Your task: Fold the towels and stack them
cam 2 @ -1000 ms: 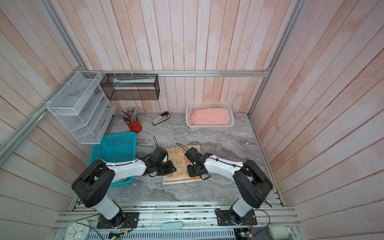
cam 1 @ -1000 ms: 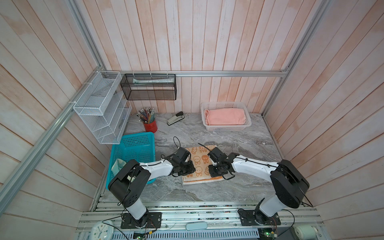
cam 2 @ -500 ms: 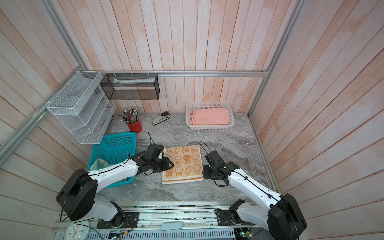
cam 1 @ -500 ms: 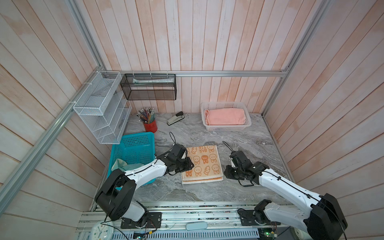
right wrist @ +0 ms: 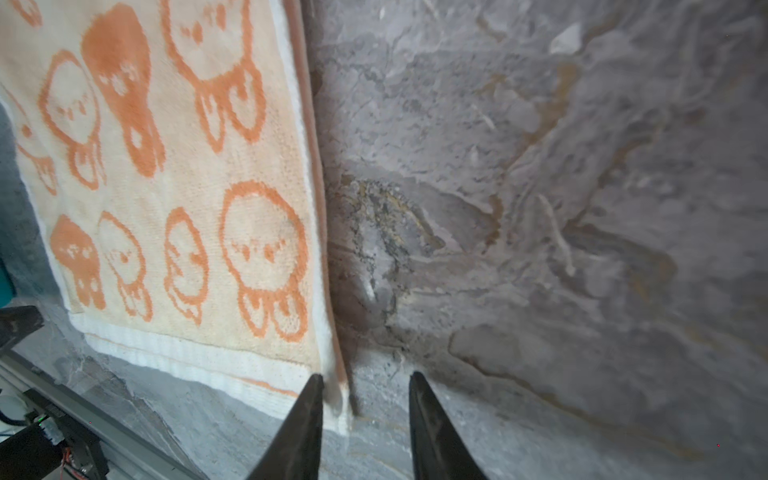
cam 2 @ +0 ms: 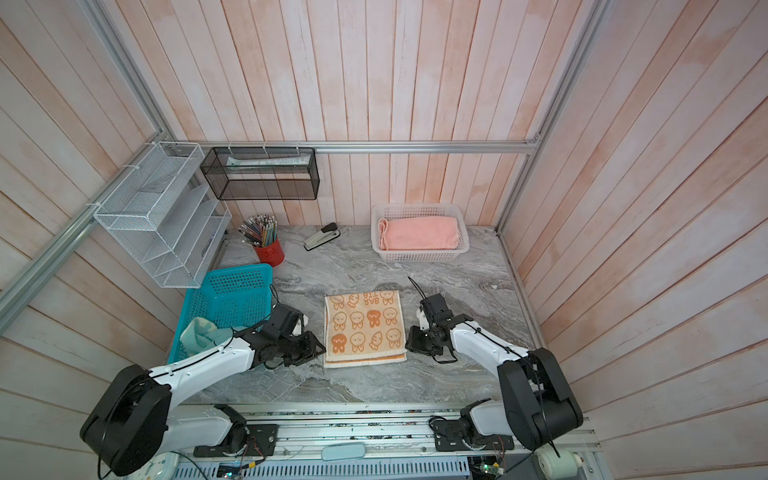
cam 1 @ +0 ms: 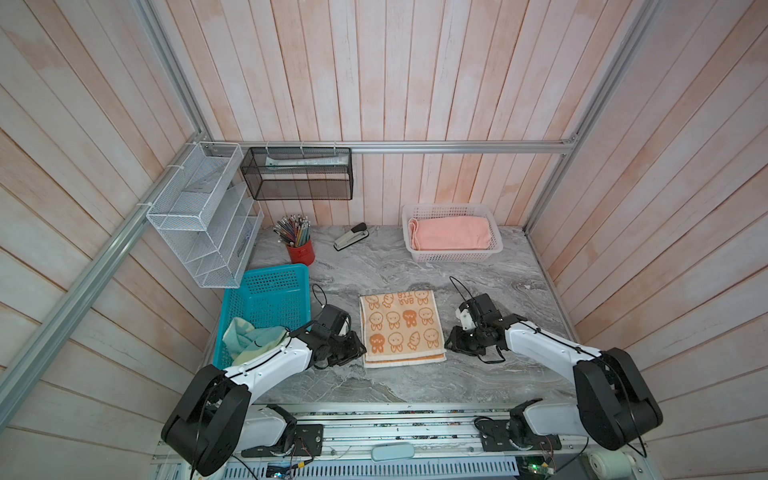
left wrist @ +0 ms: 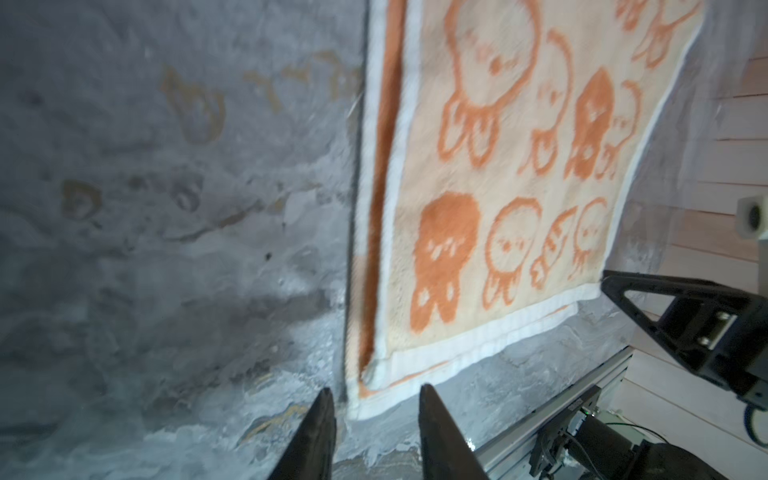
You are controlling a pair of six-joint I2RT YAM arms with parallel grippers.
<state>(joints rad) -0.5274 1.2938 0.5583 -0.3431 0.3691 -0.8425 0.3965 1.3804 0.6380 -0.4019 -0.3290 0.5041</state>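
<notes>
Your folded bunny towel (cam 1: 401,328) lies flat on the counter (cam 1: 415,382). Your left hand (left wrist: 376,388) sits at its near left corner and your right hand (right wrist: 366,375) at its near right corner, both spread apart, gripping nothing. The pink towel (cam 1: 451,233) lies folded in the white basket (cam 1: 453,206) behind; the yellow-teal towel (cam 1: 249,338) sits crumpled in the blue basket (cam 1: 266,291).

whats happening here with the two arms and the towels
Towel folding is under way on a marble table. The bunny towel lies folded flat in the middle. The left tool and right tool sit open at its near corners, gripping nothing. A folded pink towel already rests in the white basket at the back, and a yellow-and-teal towel lies crumpled in the teal basket.
</notes>
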